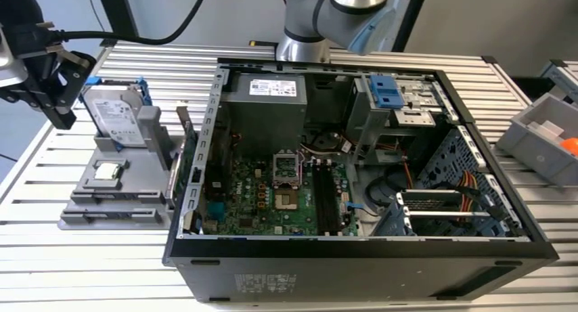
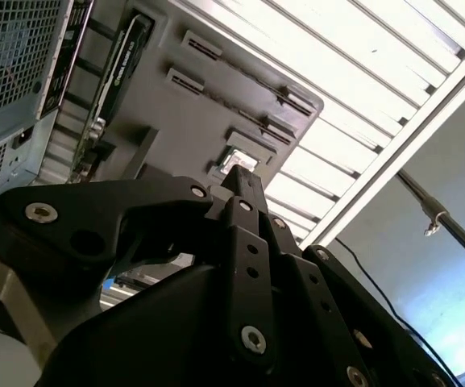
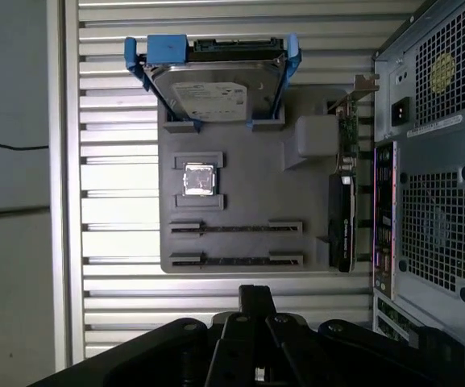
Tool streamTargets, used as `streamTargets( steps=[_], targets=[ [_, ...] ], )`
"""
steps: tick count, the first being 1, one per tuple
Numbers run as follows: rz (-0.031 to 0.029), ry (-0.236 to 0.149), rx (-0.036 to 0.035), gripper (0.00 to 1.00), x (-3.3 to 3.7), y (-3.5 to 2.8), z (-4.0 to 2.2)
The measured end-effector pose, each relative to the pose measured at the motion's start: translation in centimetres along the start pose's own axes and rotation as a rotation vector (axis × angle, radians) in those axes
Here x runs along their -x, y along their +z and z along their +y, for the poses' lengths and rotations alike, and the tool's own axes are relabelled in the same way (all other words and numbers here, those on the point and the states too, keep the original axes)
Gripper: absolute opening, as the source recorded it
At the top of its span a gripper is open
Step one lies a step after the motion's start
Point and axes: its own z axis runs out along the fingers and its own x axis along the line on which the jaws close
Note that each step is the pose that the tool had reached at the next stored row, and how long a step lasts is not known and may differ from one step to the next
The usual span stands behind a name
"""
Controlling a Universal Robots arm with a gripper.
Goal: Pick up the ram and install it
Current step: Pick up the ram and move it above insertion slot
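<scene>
Fingers look pinched shut w/ nothing between them, hovering over the slatted bench just beside the grey holder. The ram sits in its two long slots. Risk, imo: shut tips coming down would knock a stick's edge, not straddle it.

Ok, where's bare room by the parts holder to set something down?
Bare slatted metal table borders the grey plastic holder's slotted end. Crowded between holder and black computer case, where the black graphics card stands.
</scene>
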Motion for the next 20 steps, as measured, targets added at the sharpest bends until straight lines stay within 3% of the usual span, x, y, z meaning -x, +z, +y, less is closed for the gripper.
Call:
streamTargets(
  steps=[20],
  targets=[
    [-0.0001, 0.000, 0.0001, 0.00, 0.00, 0.00, 0.01]
  ],
)
